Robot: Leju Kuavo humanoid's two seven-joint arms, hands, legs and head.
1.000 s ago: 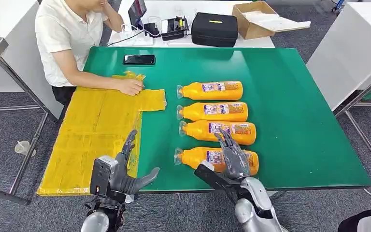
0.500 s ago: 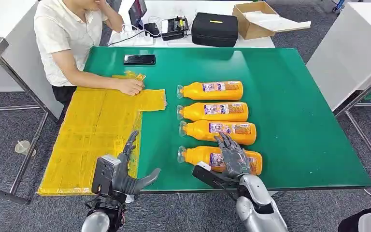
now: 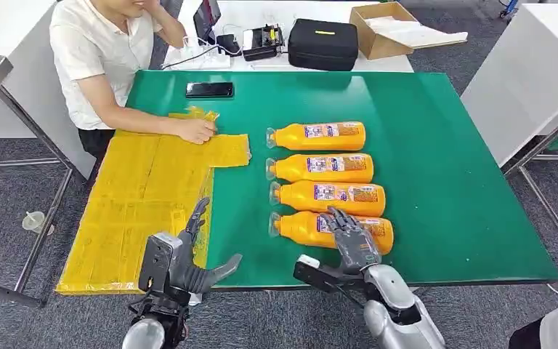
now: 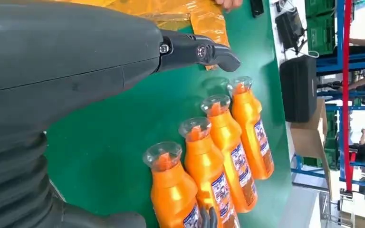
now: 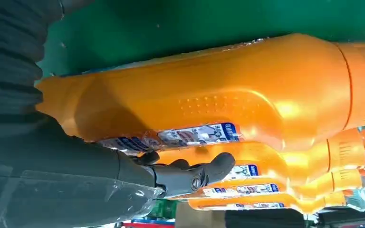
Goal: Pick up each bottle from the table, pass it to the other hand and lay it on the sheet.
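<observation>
I have four orange bottles lying on their sides in a row on the green worktop (image 3: 443, 182), clear caps toward the yellow sheet (image 3: 138, 211). My right hand (image 3: 354, 240) rests over the labelled body of the nearest bottle (image 3: 301, 227), its fingers (image 5: 204, 173) draped over the far side between this bottle and the next one (image 3: 327, 196). From the right wrist view I judge them extended over it but not clamped; whether the thumb has closed underneath I cannot tell.

My left hand (image 3: 189, 265) hovers at the near worktop edge beside the sheet, fingers (image 4: 204, 51) spread apart and holding nothing.

The bottles look full, so I expect real weight, and the glossy moulded plastic should be stiff but slick. The dimpled waist beside the label looks like the best place to take hold, near the balance point; the neck would leave the heavy end swinging. Lying round on a smooth surface, it may roll when pushed.

The underside of the nearest bottle is hidden. A person sits at the far-left corner with a hand (image 3: 196, 131) pressing on the sheet's far end.
</observation>
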